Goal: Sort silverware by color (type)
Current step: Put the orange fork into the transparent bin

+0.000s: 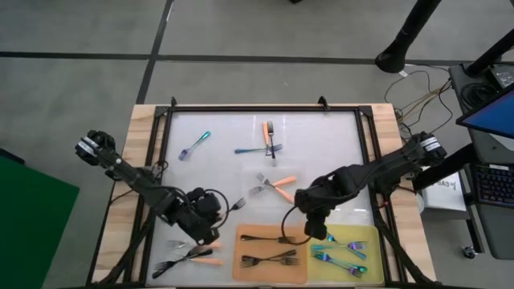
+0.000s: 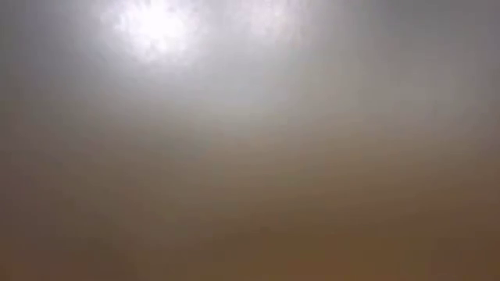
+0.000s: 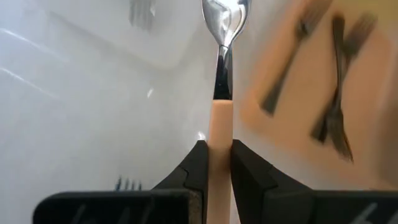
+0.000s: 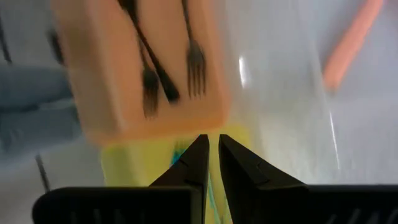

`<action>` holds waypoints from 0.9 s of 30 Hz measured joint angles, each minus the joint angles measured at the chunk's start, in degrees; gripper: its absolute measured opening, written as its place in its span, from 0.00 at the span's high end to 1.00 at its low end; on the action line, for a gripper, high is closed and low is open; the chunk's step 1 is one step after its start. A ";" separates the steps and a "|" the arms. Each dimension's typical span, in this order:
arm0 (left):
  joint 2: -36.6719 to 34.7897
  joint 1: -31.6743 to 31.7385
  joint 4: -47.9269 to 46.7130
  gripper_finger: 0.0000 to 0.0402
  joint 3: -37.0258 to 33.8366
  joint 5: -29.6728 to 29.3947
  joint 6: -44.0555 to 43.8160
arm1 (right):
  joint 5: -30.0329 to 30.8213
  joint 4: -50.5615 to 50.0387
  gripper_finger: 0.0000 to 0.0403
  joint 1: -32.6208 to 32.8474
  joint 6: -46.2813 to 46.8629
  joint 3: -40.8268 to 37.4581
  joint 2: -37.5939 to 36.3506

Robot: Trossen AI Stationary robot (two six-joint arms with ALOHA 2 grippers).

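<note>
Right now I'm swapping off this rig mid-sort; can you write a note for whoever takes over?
Left tool: shut on an orange-handled fork, near the pile of orange-handled forks at the near left.
Right tool: fingers nearly closed above the yellow mat; grip unclear.
Done: black forks on the orange mat, iridescent forks on the yellow mat.
Left: the near-left pile and the stray forks at the far side, and one iridescent fork.

the white worktop [image 1: 217, 168] has an orange mat [image 1: 241, 269] and a yellow mat [image 1: 369, 237] along its near edge, orange-handled forks [image 1: 193, 255] at the near left corner (a loose heap), plus stray forks [image 1: 269, 138] toward the far edge
</note>
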 joint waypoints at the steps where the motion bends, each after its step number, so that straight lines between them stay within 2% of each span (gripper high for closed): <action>1: 0.00 0.45 0.78 0.94 0.00 -0.85 -0.02 | 1.29 1.88 0.93 -0.32 -1.11 0.00 -0.53; 4: 0.00 1.55 3.43 0.94 0.00 -3.82 0.12 | 7.05 7.21 0.93 -1.70 -4.00 0.01 -1.80; 8: 0.00 1.95 5.01 0.94 0.00 -7.75 -0.35 | 25.28 7.92 0.93 -3.38 1.40 0.13 -2.48; 10: 0.00 1.93 5.46 0.94 0.00 -10.57 -1.73 | 30.01 7.78 0.93 -4.13 3.04 0.13 -2.47; 12: 0.00 1.95 6.01 0.94 0.00 -13.29 -3.13 | 30.87 8.50 0.93 -4.53 2.39 0.13 -2.20; 18: 0.00 1.99 8.04 0.94 0.00 -18.48 -3.52 | 26.00 13.72 0.91 -7.63 -0.84 0.11 -0.97; 23: 0.00 1.99 8.27 0.94 0.00 -18.85 -3.54 | 25.07 17.24 0.87 -9.80 -3.94 0.11 -0.54; 27: 0.00 1.97 9.27 0.94 0.00 -21.10 -3.59 | 27.00 22.77 0.81 -11.66 -5.41 0.11 -0.52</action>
